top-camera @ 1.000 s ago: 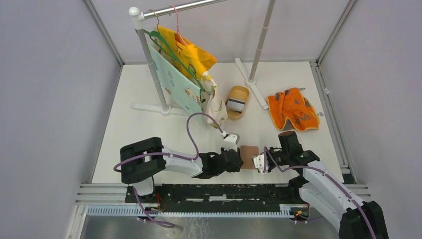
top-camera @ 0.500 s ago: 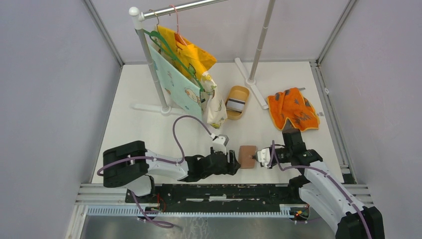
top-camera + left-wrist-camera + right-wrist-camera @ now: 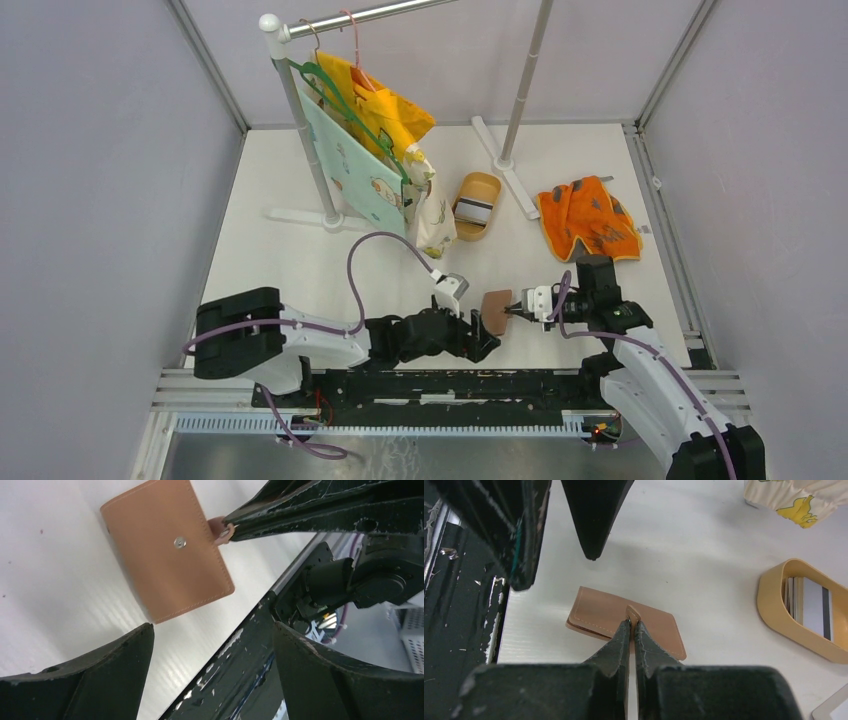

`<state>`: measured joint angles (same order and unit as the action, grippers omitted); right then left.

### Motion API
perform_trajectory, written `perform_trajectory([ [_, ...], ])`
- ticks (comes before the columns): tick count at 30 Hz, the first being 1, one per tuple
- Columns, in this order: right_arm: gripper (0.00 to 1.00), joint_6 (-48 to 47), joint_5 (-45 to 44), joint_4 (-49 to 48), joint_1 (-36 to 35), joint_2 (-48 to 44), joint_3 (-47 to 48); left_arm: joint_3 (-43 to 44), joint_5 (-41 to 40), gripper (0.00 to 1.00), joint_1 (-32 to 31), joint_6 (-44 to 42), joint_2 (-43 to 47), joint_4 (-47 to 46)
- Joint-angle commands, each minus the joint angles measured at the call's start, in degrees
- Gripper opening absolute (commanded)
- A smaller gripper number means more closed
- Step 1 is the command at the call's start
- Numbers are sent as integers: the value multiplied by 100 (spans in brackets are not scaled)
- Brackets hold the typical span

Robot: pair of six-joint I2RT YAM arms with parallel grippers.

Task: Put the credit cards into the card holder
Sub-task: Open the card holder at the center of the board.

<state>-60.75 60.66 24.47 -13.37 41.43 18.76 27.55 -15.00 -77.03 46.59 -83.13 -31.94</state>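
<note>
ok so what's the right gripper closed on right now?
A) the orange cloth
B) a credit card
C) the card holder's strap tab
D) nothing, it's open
C: in the right wrist view the right gripper is pinched shut on the strap tab of the closed card holder, while the credit cards lie in the tan dish.

Both arms alike: left arm [image 3: 325, 340] and right arm [image 3: 650, 395] are white shell links joined by black joint housings, with a chunky black block at each shoulder. A purple cable [image 3: 352, 270] loops loose along each. Small white-grey camera box [image 3: 450, 288] at the wrist. Left gripper [image 3: 212, 630] has broad matte-black fingers [image 3: 110, 675], lightly scuffed at the edges. Right gripper [image 3: 631, 622] also black, tapering to narrow tips.
</note>
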Motion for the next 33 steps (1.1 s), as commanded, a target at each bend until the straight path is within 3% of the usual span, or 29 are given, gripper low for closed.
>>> perform_trajectory([
  [1, 0, 321, 455, -336, 62, -70, 183, 964, -822, 93, -319, -375, -343, 902],
  [5, 0, 363, 432, -370, 72, -62, 167, 1705, -1872, 97, -617, -244, -750, 2095],
  [13, 0, 385, 429, -385, 76, -66, 145, 2825, -2611, 96, -698, -25, -1431, 3573],
  [17, 0, 389, 427, -386, 85, -71, 142, 2974, -2658, 83, -697, 0, -1592, 3691],
  [25, 0, 354, 404, -377, 88, -68, 119, 2962, -2624, 67, -679, 11, -1566, 3633],
  [33, 0, 312, 367, -364, 84, -69, 101, 2511, -2068, 66, -570, -121, -1237, 2835],
])
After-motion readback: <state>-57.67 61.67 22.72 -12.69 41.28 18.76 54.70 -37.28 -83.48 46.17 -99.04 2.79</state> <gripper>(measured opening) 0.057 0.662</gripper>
